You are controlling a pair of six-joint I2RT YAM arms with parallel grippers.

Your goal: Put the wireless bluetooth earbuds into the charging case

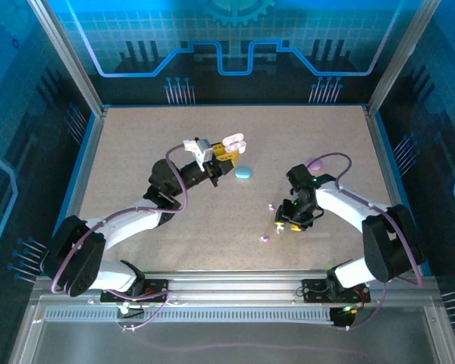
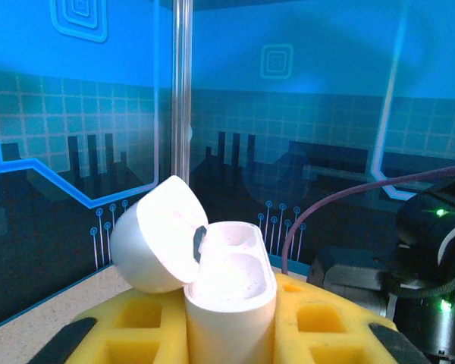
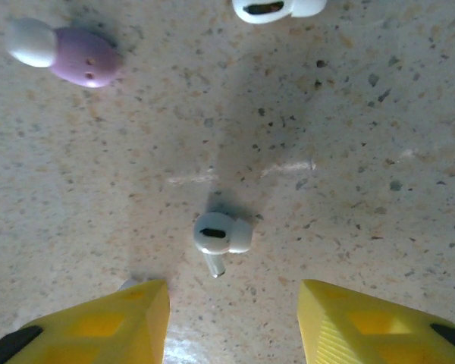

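Right wrist view: white earbud lies on bench just ahead of the right jaws, centred on their gap, stem pointing back at them; jaws apart. Left jaws clamp the open charging case.

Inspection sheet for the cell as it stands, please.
Surface: speckled beige table, no damage seen.
Job's things: open white charging case, lid hinged back; white earbud and purple earbud loose on the table.
Clutter: light blue case, pink case, both on the table.
Grippers: left gripper shut on the charging case; right gripper open just short of the white earbud, not touching.
Cables: purple cables along both arms.
Surroundings: blue enclosure walls.
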